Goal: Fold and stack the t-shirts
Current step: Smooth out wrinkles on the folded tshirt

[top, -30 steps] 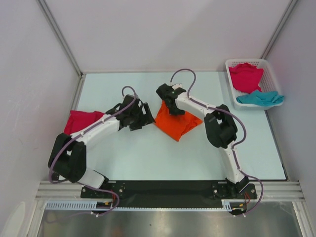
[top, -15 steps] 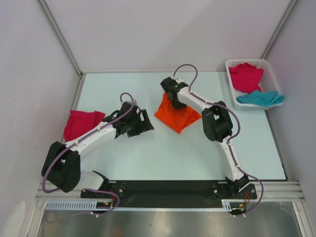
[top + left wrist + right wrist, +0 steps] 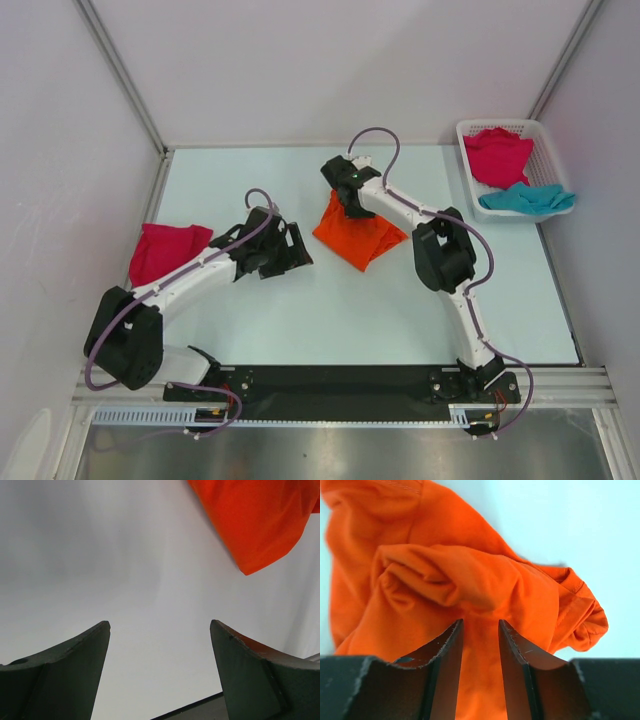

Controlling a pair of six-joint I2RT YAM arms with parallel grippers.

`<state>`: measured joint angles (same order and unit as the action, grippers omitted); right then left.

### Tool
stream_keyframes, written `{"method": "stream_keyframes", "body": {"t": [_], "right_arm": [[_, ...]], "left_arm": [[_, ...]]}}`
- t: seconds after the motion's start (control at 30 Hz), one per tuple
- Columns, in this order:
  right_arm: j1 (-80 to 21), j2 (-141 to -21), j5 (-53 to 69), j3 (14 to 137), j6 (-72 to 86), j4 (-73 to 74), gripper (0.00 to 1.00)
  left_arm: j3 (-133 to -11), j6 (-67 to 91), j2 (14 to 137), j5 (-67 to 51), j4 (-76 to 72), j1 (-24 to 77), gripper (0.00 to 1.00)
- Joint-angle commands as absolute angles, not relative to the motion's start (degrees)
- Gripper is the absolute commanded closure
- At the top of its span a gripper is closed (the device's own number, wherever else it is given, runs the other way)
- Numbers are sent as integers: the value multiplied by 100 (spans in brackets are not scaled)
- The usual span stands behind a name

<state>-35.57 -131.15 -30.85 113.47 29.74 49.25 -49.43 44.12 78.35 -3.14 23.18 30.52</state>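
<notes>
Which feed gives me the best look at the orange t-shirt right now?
Top external: the whole orange t-shirt shows, bunched on the table, under the right gripper. Right wrist shows only close-up folds; left wrist catches just one corner.

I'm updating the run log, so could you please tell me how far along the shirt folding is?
Done: one magenta t-shirt looks folded at the left. In hand: nothing; the right gripper is part open over the bunched orange t-shirt; the left gripper is open, empty beside it. Left: a second magenta t-shirt and the teal t-shirt lie crumpled in the basket; nothing is stacked.
</notes>
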Motion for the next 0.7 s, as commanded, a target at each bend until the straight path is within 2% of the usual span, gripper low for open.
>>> {"method": "stream_keyframes", "body": {"t": [0.0, 0.53, 0.67], "right_arm": [[-3595, -12770, -3243, 11619, 3024, 4931, 60], [-3112, -13956, -3208, 13094, 2444, 4948, 60], [-3102, -13984, -3278, 13140, 2382, 5001, 60]], "left_arm": [[-4957, 4518, 7822, -220, 2188, 3111, 14], [-4992, 4412, 7726, -123, 2355, 3111, 14], [-5036, 4403, 7734, -88, 2373, 3120, 14]]}}
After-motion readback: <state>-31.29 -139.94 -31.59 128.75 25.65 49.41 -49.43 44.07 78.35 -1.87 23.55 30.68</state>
